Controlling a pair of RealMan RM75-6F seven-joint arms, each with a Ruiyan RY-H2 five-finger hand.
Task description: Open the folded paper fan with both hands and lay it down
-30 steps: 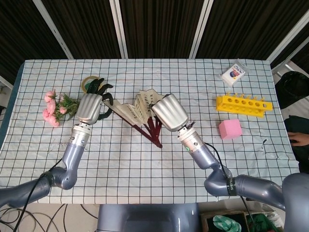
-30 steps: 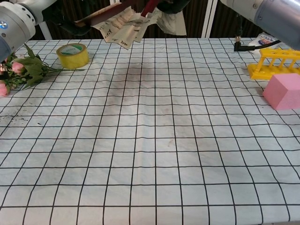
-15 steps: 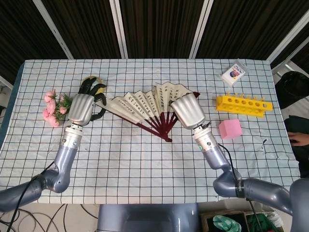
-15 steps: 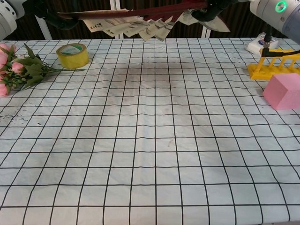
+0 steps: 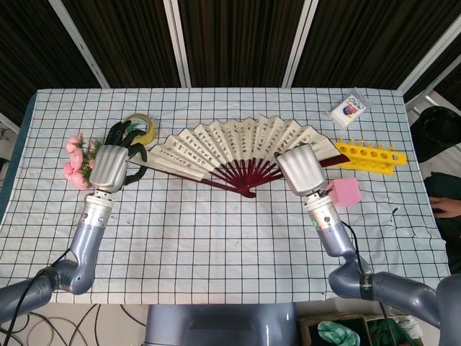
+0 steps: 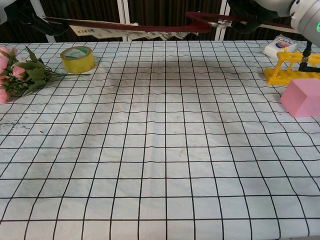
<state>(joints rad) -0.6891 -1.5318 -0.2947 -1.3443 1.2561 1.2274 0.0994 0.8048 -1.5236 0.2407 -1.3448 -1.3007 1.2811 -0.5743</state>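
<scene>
The paper fan (image 5: pixel 230 144) is spread wide, cream leaf with dark script and dark red ribs meeting at a pivot near the table's middle. It is held up off the checked cloth; the chest view shows the fan (image 6: pixel 150 29) edge-on along its top, casting a shadow below. My left hand (image 5: pixel 112 164) grips the fan's left outer rib by its dark fingers (image 5: pixel 124 135). My right hand (image 5: pixel 302 171) holds the right outer rib, its back turned to the camera and hiding the fingers. Dark parts of the right hand (image 6: pixel 252 12) show at the chest view's top right.
Yellow tape roll (image 5: pixel 140 124) and pink flowers (image 5: pixel 81 160) lie by the left hand. A yellow tube rack (image 5: pixel 371 155), pink foam block (image 5: pixel 343 192) and white packet (image 5: pixel 348 109) sit at the right. The table edge (image 5: pixel 216 303) runs along the front.
Both hands have moved apart, left hand leftward and right hand rightward, spreading the fan from half folded to nearly fully spread.
</scene>
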